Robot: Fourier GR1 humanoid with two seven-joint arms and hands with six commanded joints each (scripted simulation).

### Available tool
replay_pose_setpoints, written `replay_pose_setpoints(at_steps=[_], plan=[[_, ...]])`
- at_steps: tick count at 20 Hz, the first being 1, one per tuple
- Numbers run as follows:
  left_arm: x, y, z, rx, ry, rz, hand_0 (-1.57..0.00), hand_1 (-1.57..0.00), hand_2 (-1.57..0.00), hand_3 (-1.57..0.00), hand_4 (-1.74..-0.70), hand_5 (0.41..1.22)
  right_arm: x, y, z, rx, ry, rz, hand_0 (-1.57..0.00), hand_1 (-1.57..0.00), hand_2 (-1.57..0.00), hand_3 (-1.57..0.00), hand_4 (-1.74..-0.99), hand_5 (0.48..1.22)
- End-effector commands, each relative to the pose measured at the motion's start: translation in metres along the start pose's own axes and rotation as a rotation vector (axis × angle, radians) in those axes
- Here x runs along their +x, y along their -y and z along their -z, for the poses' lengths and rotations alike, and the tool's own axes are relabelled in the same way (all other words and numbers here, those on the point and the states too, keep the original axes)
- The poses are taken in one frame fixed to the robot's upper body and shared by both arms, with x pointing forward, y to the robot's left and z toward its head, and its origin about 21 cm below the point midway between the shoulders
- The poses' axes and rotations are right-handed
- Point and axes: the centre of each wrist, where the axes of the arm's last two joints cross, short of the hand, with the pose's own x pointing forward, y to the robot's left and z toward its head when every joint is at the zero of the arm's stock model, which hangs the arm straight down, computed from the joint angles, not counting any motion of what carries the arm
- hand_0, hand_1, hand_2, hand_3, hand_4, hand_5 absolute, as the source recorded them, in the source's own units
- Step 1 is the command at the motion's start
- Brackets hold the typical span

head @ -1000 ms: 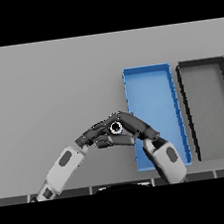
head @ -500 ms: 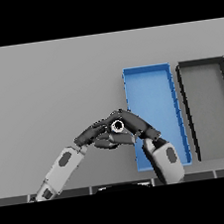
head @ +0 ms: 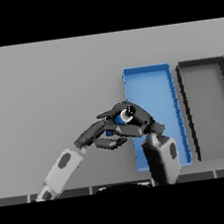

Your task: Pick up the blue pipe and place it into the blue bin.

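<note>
The blue pipe (head: pixel 120 118) is short, with a pale ring end facing up. It is held just above the table at the left wall of the blue bin (head: pixel 148 85). My right hand (head: pixel 138 124) has come up from the lower edge, and its fingers are curled round the pipe. Beside it to the left is my left hand (head: pixel 93 134), with its fingers stretched toward the right hand and close to its fingers. Most of the pipe's body is hidden by the fingers. The bin is a long blue tray with nothing visible inside.
A dark grey bin (head: pixel 207 102) of the same shape stands just right of the blue one. The grey table (head: pixel 46 87) stretches out to the left and behind the hands.
The right hand has carried the pipe a little up and to the right, onto the blue bin's left wall. The left hand has barely moved.
</note>
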Motion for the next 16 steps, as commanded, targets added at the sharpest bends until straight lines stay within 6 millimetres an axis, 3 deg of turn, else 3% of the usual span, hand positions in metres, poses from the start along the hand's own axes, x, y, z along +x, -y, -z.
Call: replay_pose_setpoints(at_steps=[1,5,9,12,16], plan=[[-0.001,-0.001,-0.001,0.003,0.012,-0.004,0.0,0.0,0.0,0.0,-0.87,0.535,0.003,0.003,-0.002,-0.002,-0.01,0.033,-1.57,-1.57,-1.57,-1.57,-1.494,1.221],[0.001,0.001,-0.001,-0.008,0.006,-0.006,0.0,0.0,0.0,0.0,-0.87,0.509,0.034,0.012,0.009,-0.021,0.027,0.043,-1.57,-1.57,-1.57,-1.57,-1.492,1.221],[-0.001,0.001,-0.007,-0.017,0.015,-0.006,0.0,0.0,0.0,0.0,-0.87,0.486,0.09,0.028,0.017,-0.012,0.146,-0.083,-1.57,-1.57,-1.57,-1.57,-1.495,1.221],[-0.003,0.001,-0.004,-0.014,0.007,-0.006,0.0,0.0,0.0,0.0,-0.86,0.483,0.115,0.056,0.019,-0.159,0.174,-0.109,-1.57,-1.57,-1.57,-1.57,-1.496,1.221],[0.0,0.002,-0.008,0.002,-0.008,0.01,0.0,0.0,0.0,0.0,-0.84,0.481,0.12,0.096,0.005,-0.365,0.109,-0.168,-1.57,-1.57,-1.57,-1.57,-1.498,1.221]])
